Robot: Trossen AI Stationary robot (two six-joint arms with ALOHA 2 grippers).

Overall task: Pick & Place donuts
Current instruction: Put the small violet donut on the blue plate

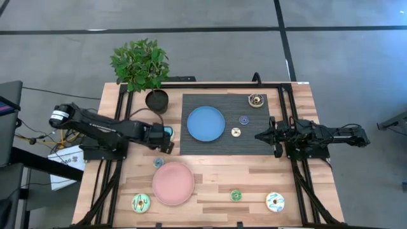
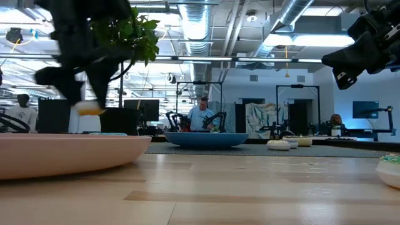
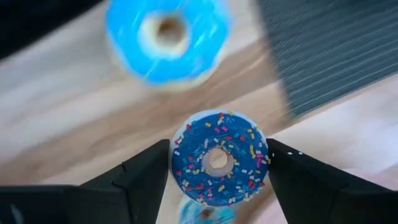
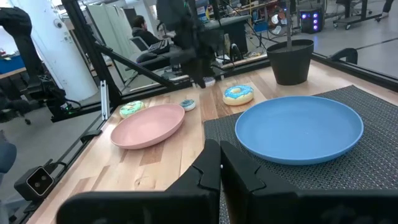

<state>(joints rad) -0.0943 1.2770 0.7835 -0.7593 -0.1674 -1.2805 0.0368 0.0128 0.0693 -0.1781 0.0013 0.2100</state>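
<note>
The table (image 1: 254, 184) has a light wooden top. A dark ribbed mat (image 1: 254, 143) lies on it toward the far edge, and a flat round blue plate (image 1: 205, 123) rests on the left part of this mat. A pink plate (image 1: 173, 182) lies on the bare wood nearer the front edge, apart from the mat. Near the far left corner stands a dark pot (image 1: 156, 100) with a green leafy plant (image 1: 140, 62); the pot is just beside the mat's corner. A black frame (image 1: 287, 108) runs along the table edges. Behind the table there is a big room with monitors, ceiling pipes and a seated person (image 2: 201, 116).
</note>
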